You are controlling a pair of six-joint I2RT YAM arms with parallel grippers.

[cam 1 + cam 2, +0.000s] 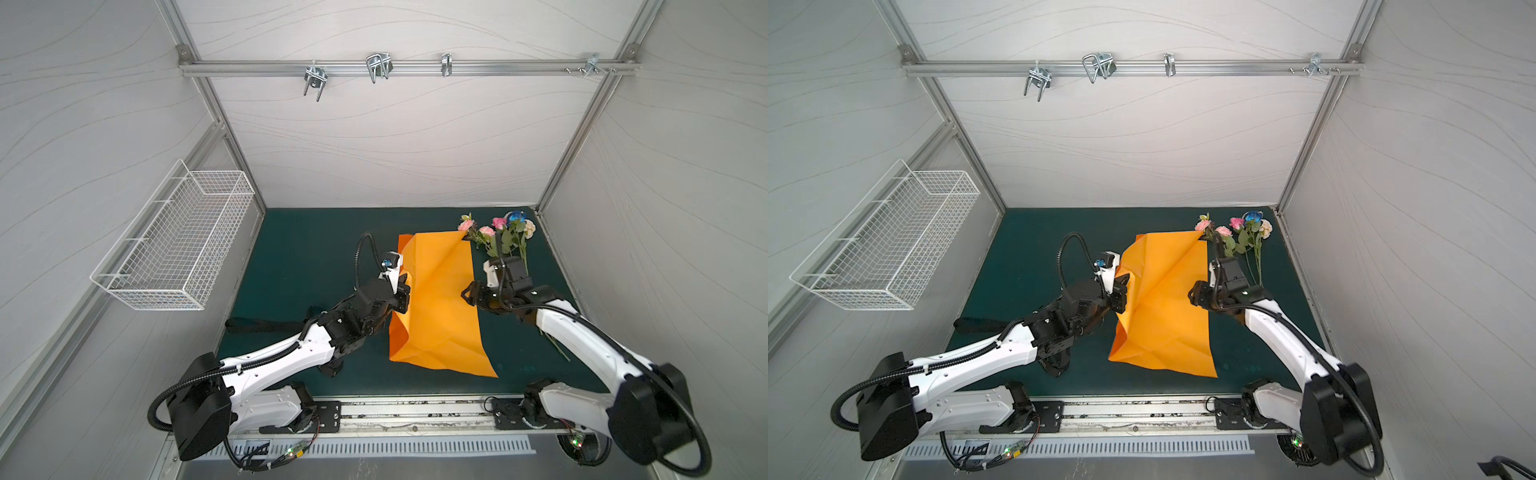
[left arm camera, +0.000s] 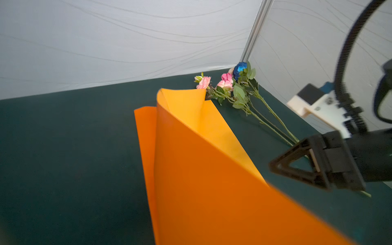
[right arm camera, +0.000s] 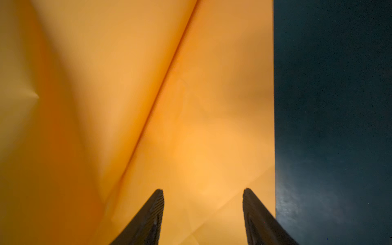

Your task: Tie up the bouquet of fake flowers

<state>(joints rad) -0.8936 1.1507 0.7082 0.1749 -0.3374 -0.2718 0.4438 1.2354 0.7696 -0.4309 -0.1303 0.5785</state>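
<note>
Several pink, cream, blue blooms [image 1: 496, 235]

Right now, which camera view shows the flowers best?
The left wrist view: the flowers show close, with blooms, leaves and stems clear. In both top views they are small, and the right arm covers part of the stems. The right wrist view shows orange paper and mat, no flowers.
</note>
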